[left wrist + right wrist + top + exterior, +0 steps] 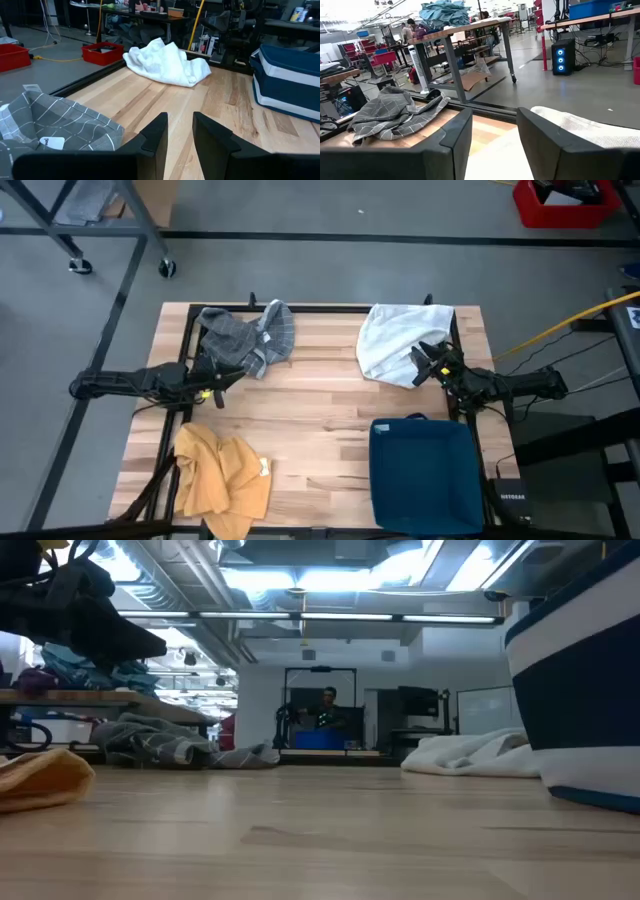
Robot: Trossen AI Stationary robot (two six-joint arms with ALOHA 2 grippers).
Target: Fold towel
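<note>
Three crumpled towels lie on the wooden table. A grey checked towel [246,336] sits at the far left, also in the left wrist view [60,125] and the right wrist view [395,112]. A white towel [398,340] lies at the far right, seen in the left wrist view [167,62]. A yellow towel [220,480] lies at the near left. My left gripper [222,383] hovers open just near of the grey towel, touching nothing. My right gripper [425,365] hovers open at the white towel's near edge [580,131].
A dark blue bin [425,475] stands at the near right of the table, also in the left wrist view [287,80]. A black frame rail [330,308] runs along the far edge. Bare wood lies in the middle [320,400]. People and benches show in the room beyond.
</note>
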